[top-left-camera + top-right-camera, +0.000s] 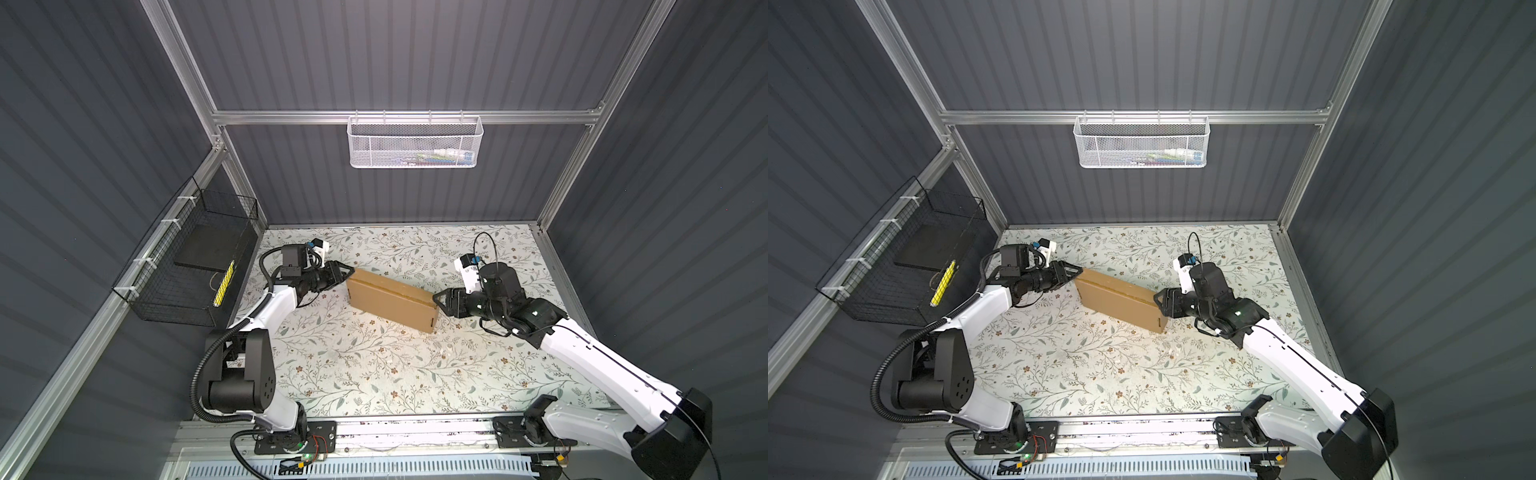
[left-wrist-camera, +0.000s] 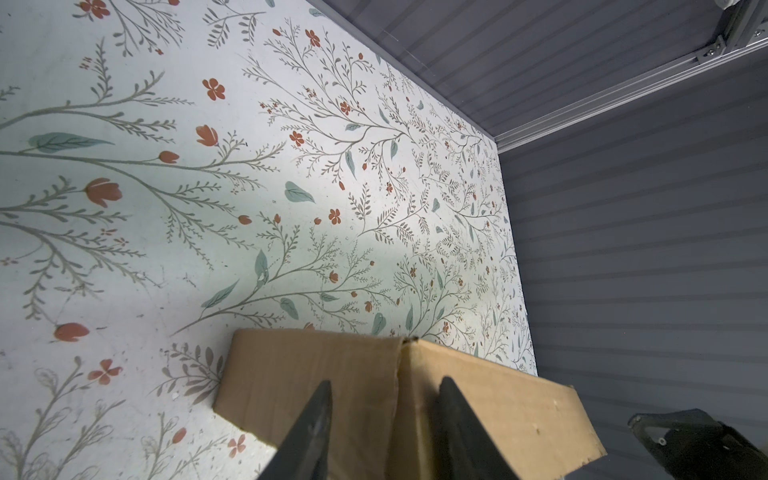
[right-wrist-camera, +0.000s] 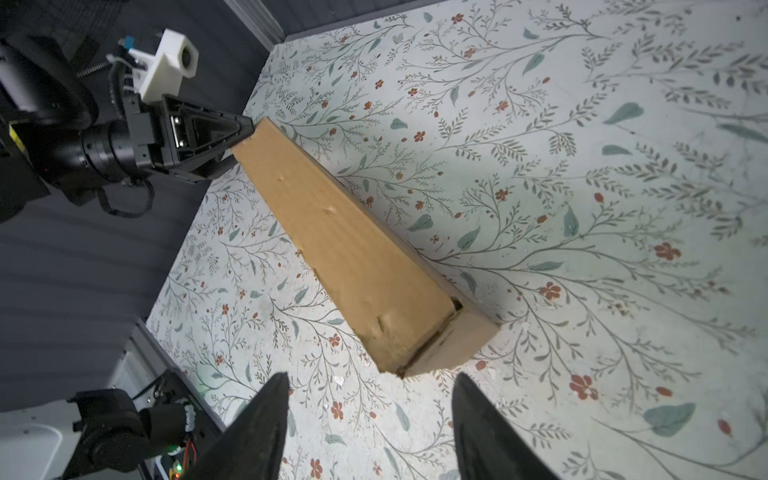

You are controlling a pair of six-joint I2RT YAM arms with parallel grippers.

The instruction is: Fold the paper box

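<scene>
**Floral table, brown box between 2 claws**

Floral-printed table cover [image 1: 374, 374] fills the floor of a booth with grey ribbed walls. Nearest to the camera, a metal rail [image 1: 415, 432] runs along the front edge. The 2 arm bases are bolted on it, 1 toward each end.

Further in, near the middle of the table, is the paper box [image 1: 390, 301]. It is already closed into a flat brown block. It stands on 1 long narrow side, with a broad face toward the front. In both top views it lies diagonally, its left end farther back than its right end. A seam runs along its upper narrow face.

The right gripper [image 1: 437, 300] is just beside the right end of the box. In the right wrist view its 2 fingers [image 3: 266, 415] are spread apart. The near corner of the box lies just ahead of the gap and nothing is between them, so this claw is released.

The left gripper [image 1: 350, 274] meets the upper corner of the box's left end. In the left wrist view its 2 fingers [image 2: 316, 415] stand partly apart, with a corner edge of the box seen between them. Whether they press the cardboard, I cannot tell.

Farther back, a black wire basket [image 1: 187, 266] hangs on the left wall, with a dark flat slab and a yellow stick inside. Farthest, a white mesh basket [image 1: 415, 143] hangs from the bar on the back wall. Its small contents are too blurred to name.
</scene>
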